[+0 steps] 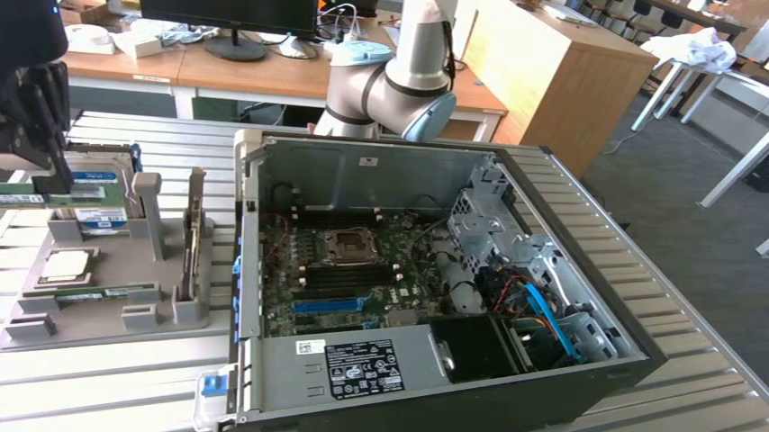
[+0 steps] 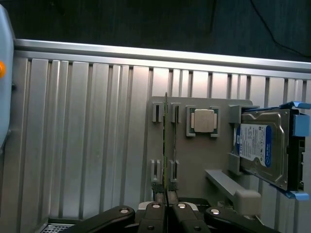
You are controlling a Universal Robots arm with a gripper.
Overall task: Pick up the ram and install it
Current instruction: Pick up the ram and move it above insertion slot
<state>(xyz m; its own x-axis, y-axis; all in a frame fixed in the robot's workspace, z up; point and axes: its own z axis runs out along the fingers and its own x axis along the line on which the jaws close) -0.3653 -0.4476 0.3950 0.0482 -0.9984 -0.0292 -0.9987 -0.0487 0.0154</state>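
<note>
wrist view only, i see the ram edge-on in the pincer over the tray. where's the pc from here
Observer: The ram under the pincer is at the exterior view's far left. The case lies open on the exterior view's right, past most of the tray.
Operator: ram slots free
Observer: The dark slots next to the socket look empty, as far as I can tell.
</note>
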